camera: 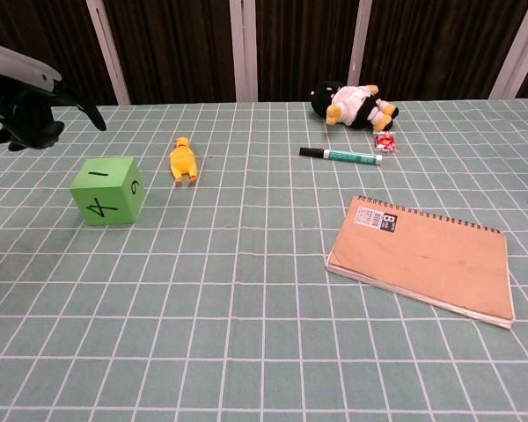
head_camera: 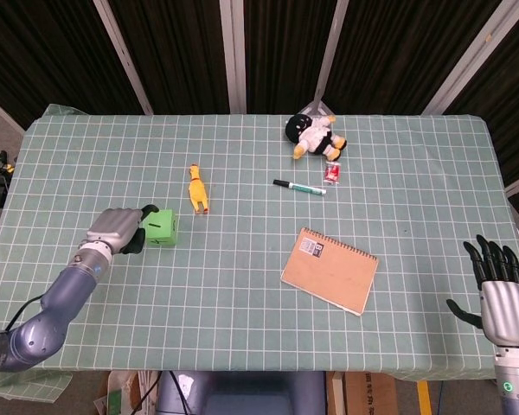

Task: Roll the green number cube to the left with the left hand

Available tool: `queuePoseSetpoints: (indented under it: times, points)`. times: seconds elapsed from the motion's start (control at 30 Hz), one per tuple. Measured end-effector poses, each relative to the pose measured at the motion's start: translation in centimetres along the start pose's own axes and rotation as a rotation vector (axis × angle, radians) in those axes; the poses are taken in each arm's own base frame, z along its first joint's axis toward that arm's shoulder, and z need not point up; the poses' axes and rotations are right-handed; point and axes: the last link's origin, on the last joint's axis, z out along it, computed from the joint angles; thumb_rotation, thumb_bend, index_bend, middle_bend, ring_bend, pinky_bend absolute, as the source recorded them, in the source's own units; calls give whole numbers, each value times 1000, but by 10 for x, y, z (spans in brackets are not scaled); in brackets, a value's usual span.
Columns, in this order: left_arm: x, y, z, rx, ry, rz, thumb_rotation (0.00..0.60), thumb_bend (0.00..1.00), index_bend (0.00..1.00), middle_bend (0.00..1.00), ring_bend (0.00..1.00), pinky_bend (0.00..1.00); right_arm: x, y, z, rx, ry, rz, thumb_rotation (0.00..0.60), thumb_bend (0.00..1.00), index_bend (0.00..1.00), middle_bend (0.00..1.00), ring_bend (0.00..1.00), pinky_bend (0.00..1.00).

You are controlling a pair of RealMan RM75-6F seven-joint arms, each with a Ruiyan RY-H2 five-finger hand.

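On the checked tabletop (head_camera: 242, 285) lie a yellow rubber chicken (head_camera: 197, 188), green marker (head_camera: 299, 187), brown notebook (head_camera: 329, 270), plush penguin (head_camera: 315, 134) and small red packet (head_camera: 332, 173).

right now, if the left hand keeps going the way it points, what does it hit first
Most likely the green number cube: the left hand points at its left side. The chest view suggests the hand is raised, so contact height is unclear.

A table (head_camera: 242, 303) under green checked cloth carries a green number cube (head_camera: 160, 227), yellow toy chicken (head_camera: 196, 188), marker (head_camera: 298, 186), brown notebook (head_camera: 329, 270), plush penguin (head_camera: 314, 134) and small red packet (head_camera: 331, 173)
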Motion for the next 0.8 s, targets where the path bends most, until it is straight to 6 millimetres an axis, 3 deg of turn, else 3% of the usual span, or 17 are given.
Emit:
queuePoseSetpoints:
  times: [0.33, 0.8]
  points:
    - [-3, 20, 18, -12, -58, -52, 600, 937, 148, 837, 680, 716, -3, -2, 0, 8, -15, -12, 600, 154, 101, 11, 2, 46]
    - [-16, 22, 41, 38, -80, -52, 600, 937, 148, 839, 681, 716, -8, -1, 0, -2, -50, -23, 600, 155, 101, 12, 2, 46]
